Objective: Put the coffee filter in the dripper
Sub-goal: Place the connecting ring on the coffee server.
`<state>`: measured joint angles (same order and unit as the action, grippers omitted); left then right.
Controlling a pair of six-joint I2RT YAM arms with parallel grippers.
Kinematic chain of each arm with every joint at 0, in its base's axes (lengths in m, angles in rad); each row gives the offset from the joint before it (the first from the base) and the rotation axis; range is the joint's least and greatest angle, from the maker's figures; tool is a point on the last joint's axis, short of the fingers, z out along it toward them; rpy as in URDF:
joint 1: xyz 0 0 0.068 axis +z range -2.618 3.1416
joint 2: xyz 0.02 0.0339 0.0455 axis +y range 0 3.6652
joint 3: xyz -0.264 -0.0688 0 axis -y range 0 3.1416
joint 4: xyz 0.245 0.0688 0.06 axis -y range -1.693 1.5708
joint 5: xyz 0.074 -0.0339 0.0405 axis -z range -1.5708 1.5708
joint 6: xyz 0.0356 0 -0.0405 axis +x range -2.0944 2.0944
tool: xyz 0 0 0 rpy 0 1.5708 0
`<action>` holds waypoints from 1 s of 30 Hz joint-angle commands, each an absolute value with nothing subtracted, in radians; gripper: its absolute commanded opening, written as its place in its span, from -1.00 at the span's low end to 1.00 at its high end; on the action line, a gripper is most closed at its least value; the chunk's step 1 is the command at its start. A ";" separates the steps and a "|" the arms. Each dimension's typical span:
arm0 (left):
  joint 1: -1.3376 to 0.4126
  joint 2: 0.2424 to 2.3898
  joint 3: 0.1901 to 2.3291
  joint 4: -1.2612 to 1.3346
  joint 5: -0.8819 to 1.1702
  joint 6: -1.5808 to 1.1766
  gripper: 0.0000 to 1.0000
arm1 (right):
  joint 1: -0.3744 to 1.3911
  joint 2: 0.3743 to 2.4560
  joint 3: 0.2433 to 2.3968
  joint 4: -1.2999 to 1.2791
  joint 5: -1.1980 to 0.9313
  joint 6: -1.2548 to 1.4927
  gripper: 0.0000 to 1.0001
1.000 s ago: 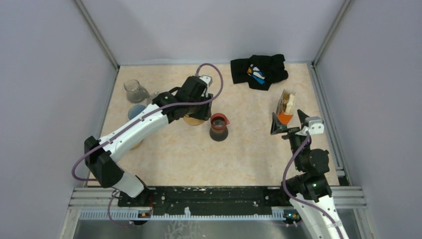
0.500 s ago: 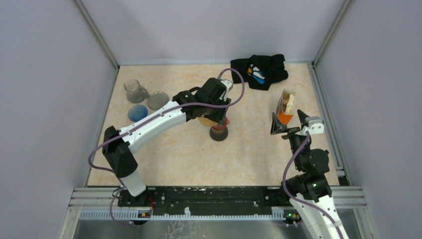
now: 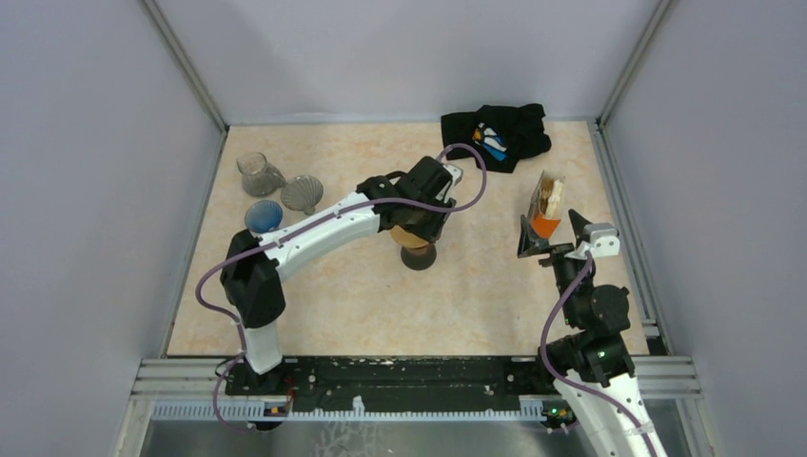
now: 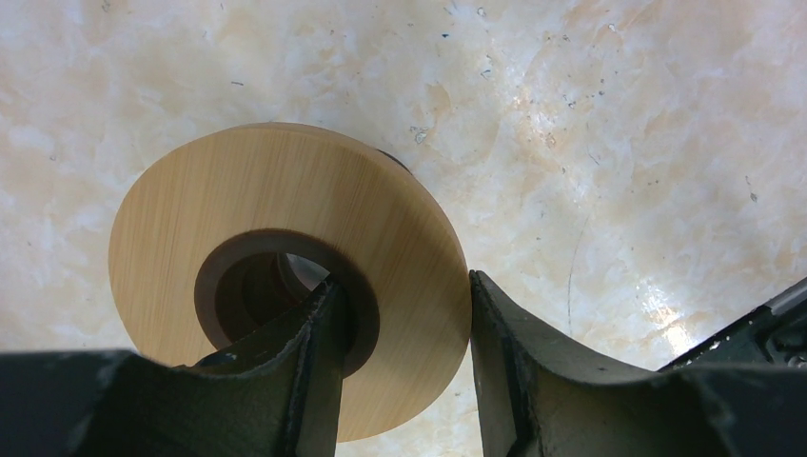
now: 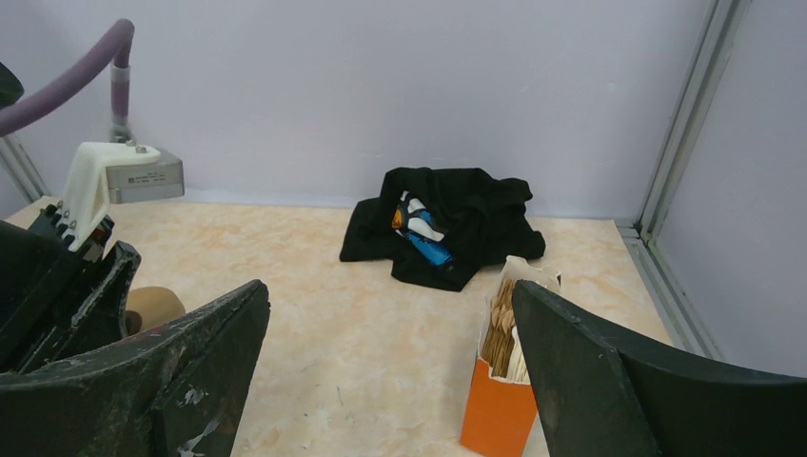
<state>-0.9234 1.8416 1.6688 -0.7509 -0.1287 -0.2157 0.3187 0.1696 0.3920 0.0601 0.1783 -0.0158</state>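
Glassware lines the upper left of the overhead frame: a clear cup (image 3: 255, 173), a ribbed glass cone (image 3: 302, 193) just right of it, and a blue cone (image 3: 263, 215) below the pair, all on the marbled table (image 3: 476, 295).

At centre, the left arm reaches across to a dark vessel (image 3: 419, 258). Its wrist view shows the left gripper (image 4: 404, 286) about half open and clamped on the dripper (image 4: 238, 200), seen as a wooden disc with a dark ring at its middle. One of the fingers (image 4: 314, 362) sits inside the ring and the other presses the disc's outer edge. From overhead the dripper is over the vessel. Whether the two touch cannot be told.

A crumpled black cloth (image 3: 495, 133) lies at upper centre-right, against the back wall.

Right of centre, the filters (image 5: 504, 319) stand bunched in an orange box (image 5: 495, 414), well apart from the dripper.

At the right edge the right gripper (image 5: 388, 286) has its jaws spread fully wide and grips nothing. In its wrist view the box sits low in the frame, close against its right finger, and from overhead the box is just beyond the fingertips.
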 commanded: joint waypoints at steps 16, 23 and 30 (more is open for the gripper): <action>-0.951 1.899 1.723 -0.765 -0.115 -0.188 0.01 | 0.332 0.149 0.397 0.097 0.176 -0.022 0.98; -0.956 1.893 1.720 -0.770 -0.119 -0.193 0.18 | 0.332 0.148 0.397 0.097 0.176 -0.021 0.98; -0.959 1.878 1.726 -0.770 -0.113 -0.199 0.24 | 0.333 0.149 0.397 0.097 0.175 -0.022 0.98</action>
